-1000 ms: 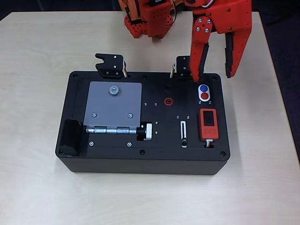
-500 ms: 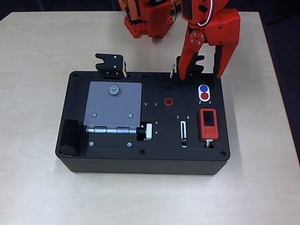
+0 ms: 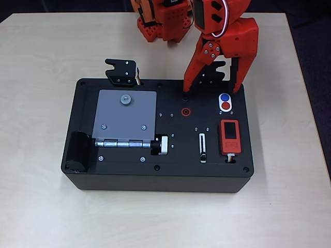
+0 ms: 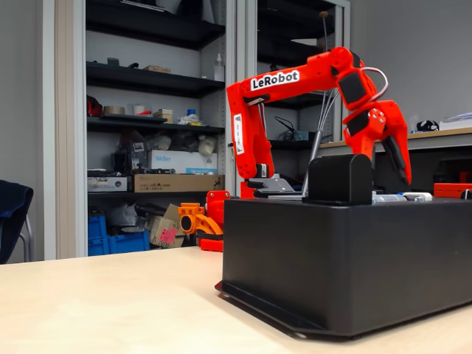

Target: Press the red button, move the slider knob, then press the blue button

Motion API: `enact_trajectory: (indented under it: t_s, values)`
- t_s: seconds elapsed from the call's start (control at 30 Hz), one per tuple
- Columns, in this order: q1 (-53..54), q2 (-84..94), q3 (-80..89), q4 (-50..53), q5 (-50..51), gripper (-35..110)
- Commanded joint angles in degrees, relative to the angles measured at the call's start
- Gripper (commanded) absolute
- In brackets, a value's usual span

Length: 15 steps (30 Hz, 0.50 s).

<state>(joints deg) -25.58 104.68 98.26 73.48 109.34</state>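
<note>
In the overhead view, the gripper point(image 3: 211, 92) hangs over the far edge of the black box point(image 3: 129, 178), with its two fingers spread wide apart and nothing between them. One fingertip is at the far middle of the box top, above a small dark hole; the other fingertip is near the far right corner. The blue button point(image 3: 224, 97) and the red button point(image 3: 225, 106) lie in one white oval, just below the gap between the fingers and nearer to the right finger. The oval has its long axis from far to near, the blue button on the far side and the red button on the near side. The gripper does not touch either of them. The slider knob point(image 3: 203, 155) sits at the near end of its white slot point(image 3: 202, 144), well apart from the gripper. The slot also runs from far to near, beside the orange block point(image 3: 229, 137).

In the fixed view, the arm point(image 4: 295, 81) reaches over the box from behind, and the gripper point(image 4: 394, 158) points downward behind a black part on the box top. Its fingertips are partly hidden there.
</note>
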Motion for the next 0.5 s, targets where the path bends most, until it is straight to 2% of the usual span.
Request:
enact_trajectory:
  t_s: [0.0,0.47]
  values:
    - [0.53,0.97,0.7,-0.18,-0.35,40]
    - [2.46,1.14,3.25,-2.46,-1.49,40]
